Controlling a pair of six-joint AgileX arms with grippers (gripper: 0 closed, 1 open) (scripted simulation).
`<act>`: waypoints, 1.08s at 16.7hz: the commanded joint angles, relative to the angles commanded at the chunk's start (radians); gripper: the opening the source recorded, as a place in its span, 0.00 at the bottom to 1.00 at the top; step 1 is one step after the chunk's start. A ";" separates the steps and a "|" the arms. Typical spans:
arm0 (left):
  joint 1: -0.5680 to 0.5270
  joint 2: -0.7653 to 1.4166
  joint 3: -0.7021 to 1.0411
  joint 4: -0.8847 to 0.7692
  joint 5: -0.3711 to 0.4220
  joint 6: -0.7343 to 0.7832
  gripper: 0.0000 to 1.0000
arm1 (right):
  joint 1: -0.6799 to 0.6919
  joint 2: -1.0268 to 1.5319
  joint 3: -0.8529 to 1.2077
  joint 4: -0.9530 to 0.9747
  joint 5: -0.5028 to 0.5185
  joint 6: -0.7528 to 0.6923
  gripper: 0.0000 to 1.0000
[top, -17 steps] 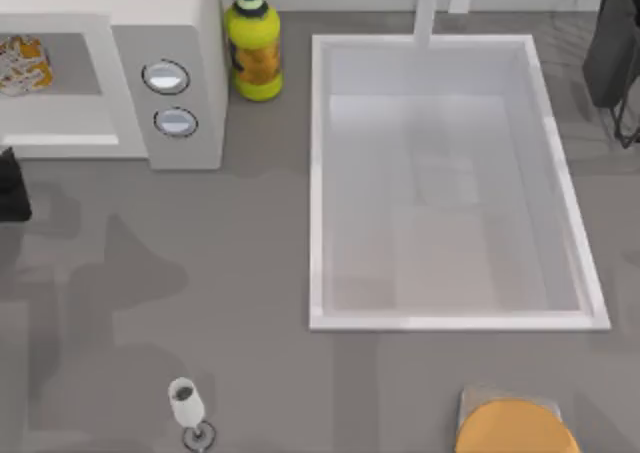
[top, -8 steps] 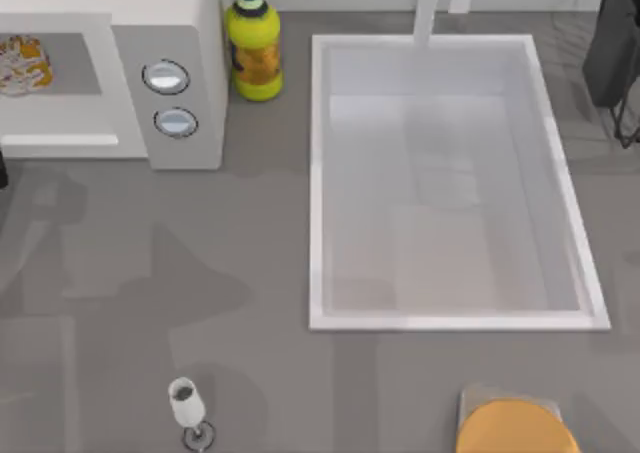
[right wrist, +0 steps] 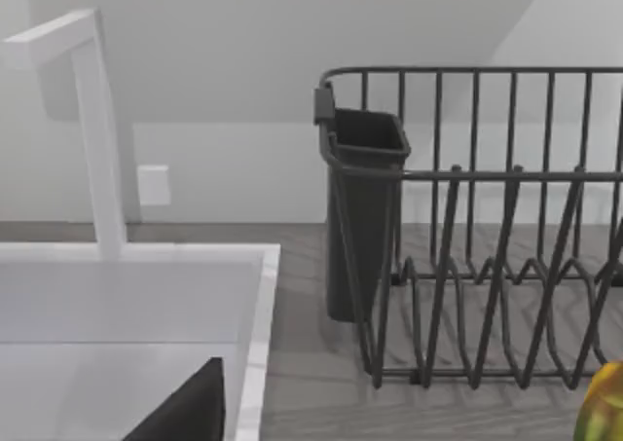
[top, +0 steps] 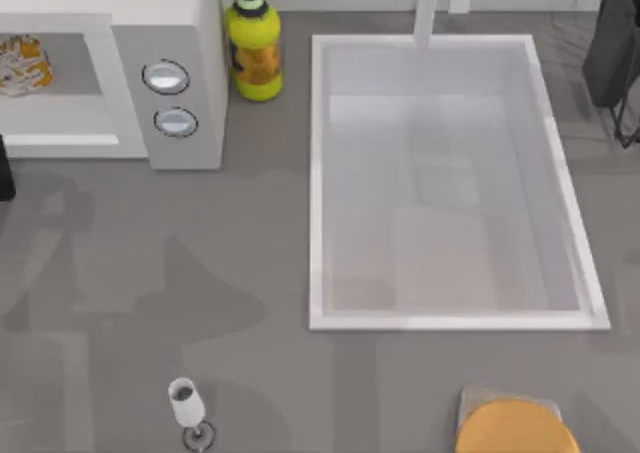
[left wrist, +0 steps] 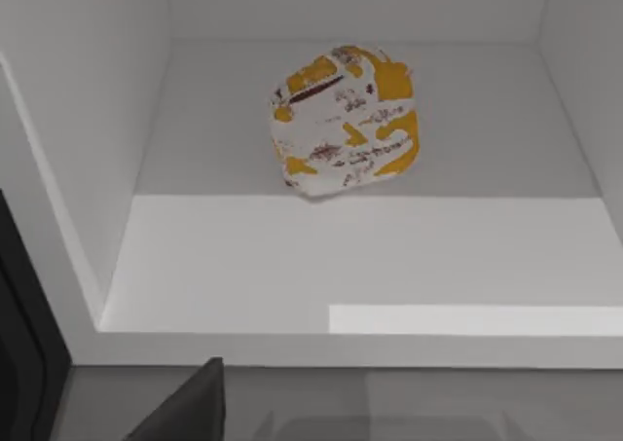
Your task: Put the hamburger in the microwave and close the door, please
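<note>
Near edge of the table in the top view: a small wine glass toward the left, and an orange-yellow disc on a grey board toward the right. Mid-table on the right is the big white sink, with a white faucet at its far rim. At the left edge of the top view, just in front of the microwave, a dark sliver of the left arm pokes in; left gripper state: cannot tell, just one dark finger edge at the border of the left wrist view. Microwave cavity is open toward the table, two silver dials on its panel; door not made out in these views. The hamburger sits inside the cavity on its floor, toward the back, clear of the side walls, nothing touching it. Just beside the microwave on its right stands a yellow bottle with a green cap, upright. Far right corner: a dark dish rack with a dark cutlery cup hung on its end, seen from the right wrist view; right gripper state cannot tell either, only a dark finger edge.
</note>
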 joint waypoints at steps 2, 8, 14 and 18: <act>-0.024 -0.104 -0.051 -0.046 -0.018 -0.007 1.00 | 0.000 0.000 0.000 0.000 0.000 0.000 1.00; -0.108 -0.610 -0.273 -0.251 -0.103 -0.033 1.00 | 0.000 0.000 0.000 0.000 0.000 0.000 1.00; -0.189 -1.135 -0.436 -0.395 -0.195 -0.080 1.00 | 0.000 0.000 0.000 0.000 0.000 0.000 1.00; -0.224 -1.311 -0.487 -0.437 -0.236 -0.097 1.00 | 0.000 0.000 0.000 0.000 0.000 0.000 1.00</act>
